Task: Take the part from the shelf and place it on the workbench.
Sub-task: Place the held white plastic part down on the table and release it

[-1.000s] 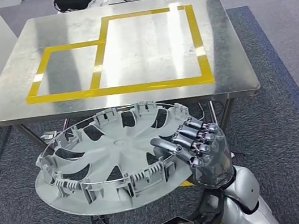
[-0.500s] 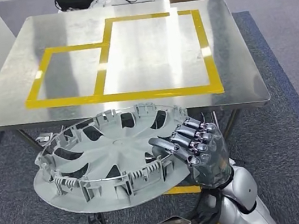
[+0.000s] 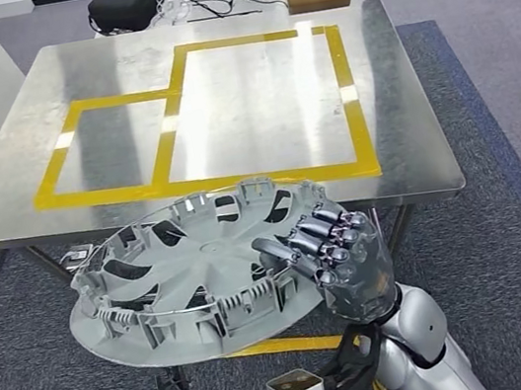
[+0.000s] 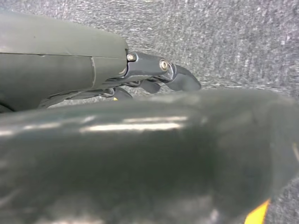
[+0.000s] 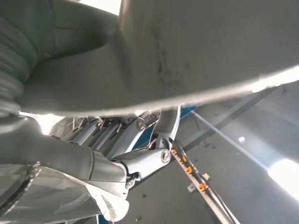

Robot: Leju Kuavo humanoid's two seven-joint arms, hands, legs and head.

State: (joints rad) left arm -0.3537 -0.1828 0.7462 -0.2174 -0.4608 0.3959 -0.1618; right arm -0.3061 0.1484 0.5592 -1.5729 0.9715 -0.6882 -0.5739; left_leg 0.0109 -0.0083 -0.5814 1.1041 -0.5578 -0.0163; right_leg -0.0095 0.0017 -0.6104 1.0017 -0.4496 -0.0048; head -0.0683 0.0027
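Right hand (image 3: 348, 265) low at the near right, palm turned inward, dark fingers (image 3: 303, 241) stretched left over the top of the wheel cover (image 3: 180, 278) and clamped on its right rim. Thumb (image 5: 70, 161) tucked beneath the rim, seen from the right wrist. Silver right forearm rising from the near edge, wrist bent up and left. Left arm low at the near left, silver elbow section just inside the near edge. Left hand (image 4: 155, 77) under the cover's near-left side, dark fingertips (image 4: 183, 81) over the bare floor; grip itself hard to judge.
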